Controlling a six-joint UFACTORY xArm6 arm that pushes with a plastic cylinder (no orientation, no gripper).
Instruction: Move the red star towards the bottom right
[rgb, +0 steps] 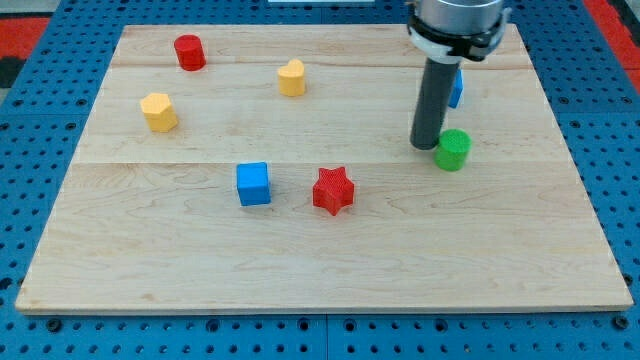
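The red star (333, 190) lies on the wooden board (320, 260) a little below the middle. My tip (426, 146) stands up and to the right of the star, well apart from it. The tip is right beside the left edge of a green cylinder (453, 149). A blue block (456, 88) sits partly hidden behind the rod near the view's top right.
A blue cube (253, 184) lies just left of the red star. A red cylinder (189, 52) is at the top left. A yellow block (159, 111) is at the left, and a yellow heart-like block (291, 77) is at the top middle.
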